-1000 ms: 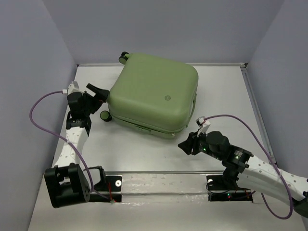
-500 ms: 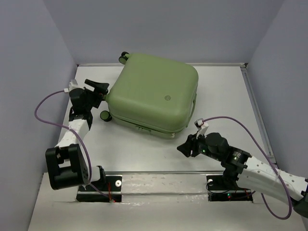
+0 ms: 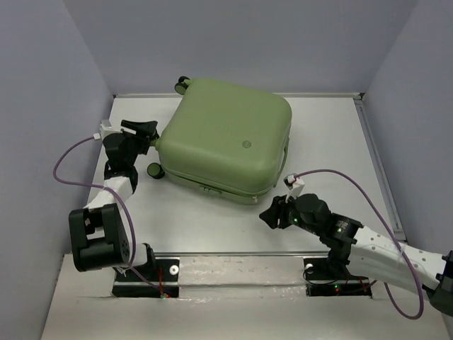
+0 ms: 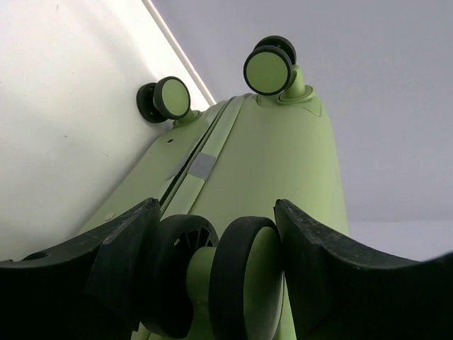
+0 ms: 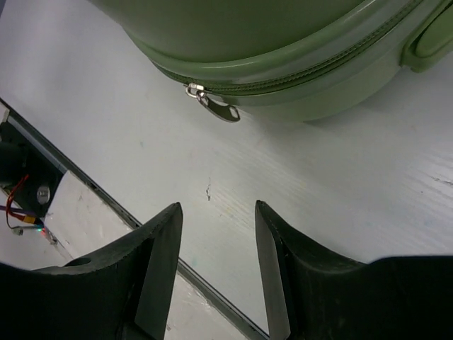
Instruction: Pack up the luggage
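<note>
The closed luggage [image 3: 226, 138] lies flat at the table's [image 3: 205, 223] far centre. The left gripper [image 3: 147, 132] straddles a caster wheel [image 4: 233, 276] on its left side; it is clamped on the wheel. The right gripper [image 3: 267, 214] stands parted and empty near the front corner.

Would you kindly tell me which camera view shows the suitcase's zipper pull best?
The right wrist view. The metal zipper pull hangs from the zip line of the pale green suitcase, close and sharp. The top external view shows it only as a tiny speck on the near edge. The left wrist view shows caster wheels but no pull.
</note>
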Controlling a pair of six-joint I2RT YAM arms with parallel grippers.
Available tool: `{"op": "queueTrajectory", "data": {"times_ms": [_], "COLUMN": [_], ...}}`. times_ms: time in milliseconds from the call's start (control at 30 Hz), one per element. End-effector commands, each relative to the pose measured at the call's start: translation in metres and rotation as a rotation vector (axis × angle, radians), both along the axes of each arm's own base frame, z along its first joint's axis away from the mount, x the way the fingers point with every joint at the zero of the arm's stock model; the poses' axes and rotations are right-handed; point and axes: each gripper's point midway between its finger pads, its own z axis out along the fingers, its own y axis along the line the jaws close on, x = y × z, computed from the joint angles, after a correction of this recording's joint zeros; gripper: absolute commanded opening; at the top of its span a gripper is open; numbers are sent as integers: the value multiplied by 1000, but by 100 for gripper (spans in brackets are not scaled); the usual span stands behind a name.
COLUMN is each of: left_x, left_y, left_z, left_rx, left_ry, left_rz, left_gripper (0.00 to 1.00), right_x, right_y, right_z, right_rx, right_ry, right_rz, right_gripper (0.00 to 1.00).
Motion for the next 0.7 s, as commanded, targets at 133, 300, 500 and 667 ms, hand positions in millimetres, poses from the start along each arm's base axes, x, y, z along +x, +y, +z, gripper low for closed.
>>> {"op": "queueTrajectory", "data": {"times_ms": [133, 300, 500, 667], "left_x": [-20, -64, -100, -134], "left_y": [-1, -1, -12, -18], "left_z": [29, 15, -2, 12], "left_rx": [55, 119, 147, 213], "left_ry": [-145, -156, -140, -195], "left_rz": [14, 40, 2, -14], "left_gripper": [6, 6, 6, 6], "right_x": [34, 61, 89, 112], "right_y": [3, 7, -8, -21], "right_z": [46, 80, 99, 93], "right_rx": [41, 30, 36, 30], "right_ry": [-122, -199, -229, -210], "right_rz": [-114, -115, -135, -83], "right_gripper": [51, 48, 48, 49]}}
